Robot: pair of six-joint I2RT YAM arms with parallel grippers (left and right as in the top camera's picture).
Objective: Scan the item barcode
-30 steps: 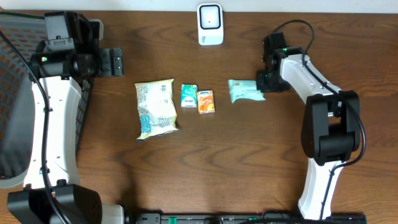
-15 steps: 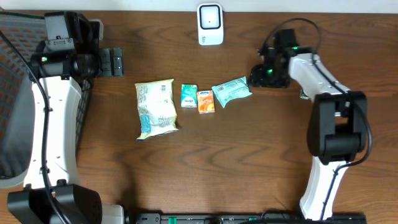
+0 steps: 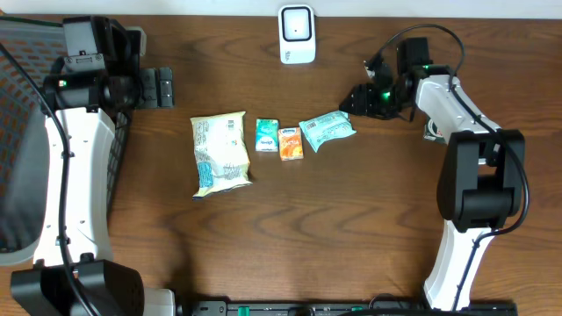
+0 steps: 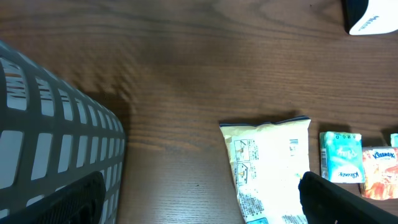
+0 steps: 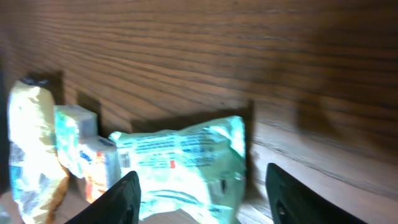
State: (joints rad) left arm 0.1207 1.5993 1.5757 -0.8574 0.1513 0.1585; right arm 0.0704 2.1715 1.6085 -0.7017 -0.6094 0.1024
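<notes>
Currently the teal packet (image 3: 327,130) lies flat on the table (image 3: 351,219). It is skewed, with its left end just beside the orange carton (image 3: 291,142), and it is well apart from the scanner (image 3: 297,33) at the far edge.

Handling, as judged: the packet is a light, soft film pouch. It yields under a pinch and the film is probably slippery. Take hold across the short width near one sealed end, so the printed face stays uncovered.

Appearance: glossy teal wrap, crimped ends, a pale label with small print and a red mark. A small barcode can be made out.

The right gripper (image 3: 358,98) hovers just beside the packet's right end, jaws parted to a moderate width, holding nothing. The left gripper (image 3: 161,88) stands fully open and empty beside the basket (image 3: 18,175).
</notes>
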